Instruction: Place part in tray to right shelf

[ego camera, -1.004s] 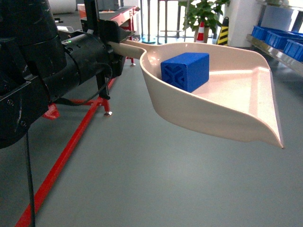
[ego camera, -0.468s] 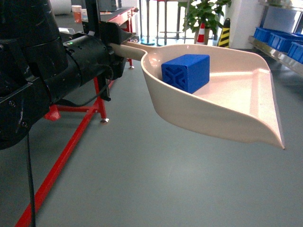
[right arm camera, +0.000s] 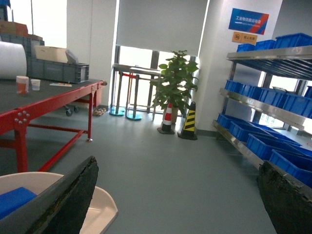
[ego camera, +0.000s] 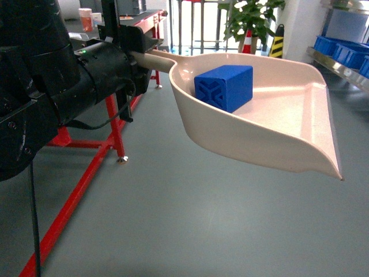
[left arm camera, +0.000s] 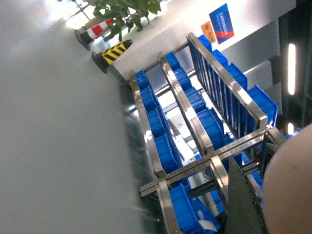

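- A red-framed metal surface (right arm camera: 29, 114) with a dark top stands on the left, carrying two paper cups (right arm camera: 27, 84) and grey plastic crates (right arm camera: 58, 72).
- A leafy green potted plant (right arm camera: 176, 83) stands by the far wall.
- Just beside the plant stand a red-and-white striped traffic cone (right arm camera: 168, 119) and a black-and-yellow striped post (right arm camera: 188, 122).
- Bright blue plastic bins (left arm camera: 161, 139) fill silvery racks.
- A blue wall sign (right arm camera: 249, 21) hangs above a smaller orange one (right arm camera: 244, 38).
- Smooth grey floor (ego camera: 190, 219) spreads below.
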Controlling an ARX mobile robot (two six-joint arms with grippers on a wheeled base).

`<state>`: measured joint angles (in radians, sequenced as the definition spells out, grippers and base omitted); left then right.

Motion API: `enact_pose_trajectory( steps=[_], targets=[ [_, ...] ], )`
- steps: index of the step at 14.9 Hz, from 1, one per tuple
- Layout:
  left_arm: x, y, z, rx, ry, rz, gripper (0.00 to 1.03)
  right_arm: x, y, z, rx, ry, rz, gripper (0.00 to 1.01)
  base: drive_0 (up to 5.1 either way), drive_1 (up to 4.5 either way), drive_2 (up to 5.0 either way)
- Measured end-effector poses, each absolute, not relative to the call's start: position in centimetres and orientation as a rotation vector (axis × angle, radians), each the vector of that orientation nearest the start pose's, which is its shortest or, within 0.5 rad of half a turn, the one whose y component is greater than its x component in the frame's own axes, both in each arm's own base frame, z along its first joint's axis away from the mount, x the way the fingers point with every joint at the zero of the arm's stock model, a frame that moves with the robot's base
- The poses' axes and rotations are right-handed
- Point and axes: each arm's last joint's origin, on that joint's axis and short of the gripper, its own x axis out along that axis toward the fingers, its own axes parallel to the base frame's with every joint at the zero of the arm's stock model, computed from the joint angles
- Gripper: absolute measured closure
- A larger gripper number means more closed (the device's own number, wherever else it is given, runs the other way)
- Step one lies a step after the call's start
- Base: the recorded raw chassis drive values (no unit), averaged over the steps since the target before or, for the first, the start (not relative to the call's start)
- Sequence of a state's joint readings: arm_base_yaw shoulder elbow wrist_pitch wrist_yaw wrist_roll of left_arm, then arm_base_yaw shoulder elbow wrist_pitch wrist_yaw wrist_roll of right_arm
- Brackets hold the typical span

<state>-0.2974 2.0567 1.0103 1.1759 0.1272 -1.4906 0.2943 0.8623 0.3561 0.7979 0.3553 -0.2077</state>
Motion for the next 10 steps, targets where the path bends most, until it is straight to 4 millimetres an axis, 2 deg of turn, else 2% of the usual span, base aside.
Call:
enact_pose_trajectory(
  steps=[10],
  targets=[
    [39.43,-12.47,16.72,-1.476,0.213,-0.439,0.91,17.78,4.34,26.45,-0.114,-0.265,-0.089,0.03,-0.1,4.21,-4.5]
  ],
)
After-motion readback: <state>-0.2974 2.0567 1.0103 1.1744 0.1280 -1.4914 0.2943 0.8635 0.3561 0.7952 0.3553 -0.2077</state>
